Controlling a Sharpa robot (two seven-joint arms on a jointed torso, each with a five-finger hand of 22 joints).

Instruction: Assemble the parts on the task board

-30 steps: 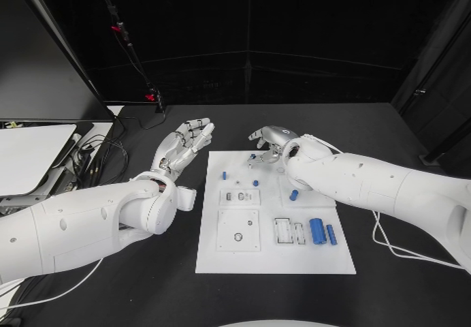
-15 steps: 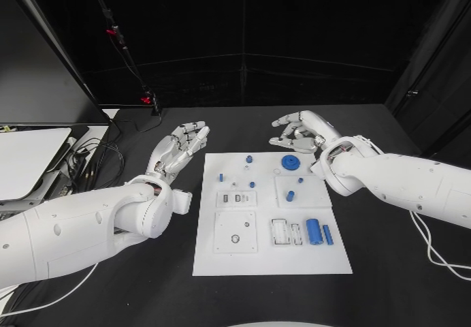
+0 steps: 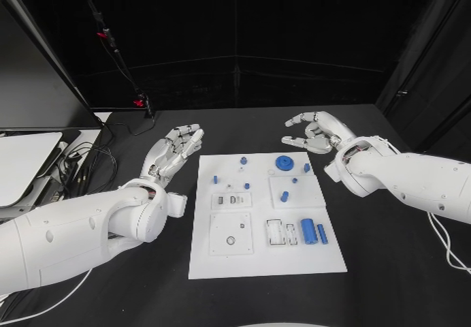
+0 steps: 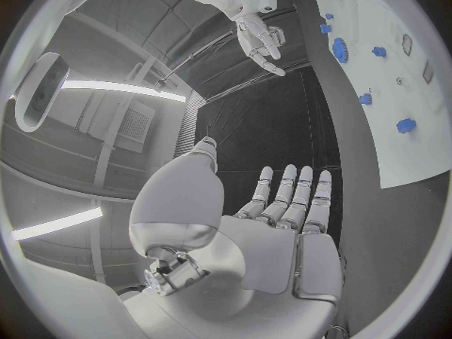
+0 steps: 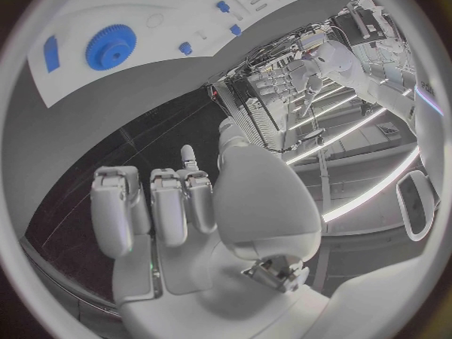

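The white task board [image 3: 265,262] lies in the middle of the black table. A blue gear [image 3: 284,162] rests flat near its far edge, with several small blue parts around it. A thick blue cylinder [image 3: 307,230] and a slim one [image 3: 321,233] lie near the board's right edge. My right hand [image 3: 316,131] hovers off the board's far right corner, fingers loosely bent and apart, holding nothing. My left hand [image 3: 177,150] stays flat and spread, left of the board's far corner. The left wrist view has the left hand [image 4: 282,211], the right hand [image 4: 256,34] and the gear [image 4: 340,50].
A white device [image 3: 24,153] and a tangle of cables [image 3: 84,167] sit at the table's left edge. A dark stand with red clips [image 3: 101,34] rises behind them. Bare black table surrounds the board on the right and front.
My right hand has drawn back from over the board's far end to the right, and the blue gear now lies uncovered on the board. The left hand stays as before.
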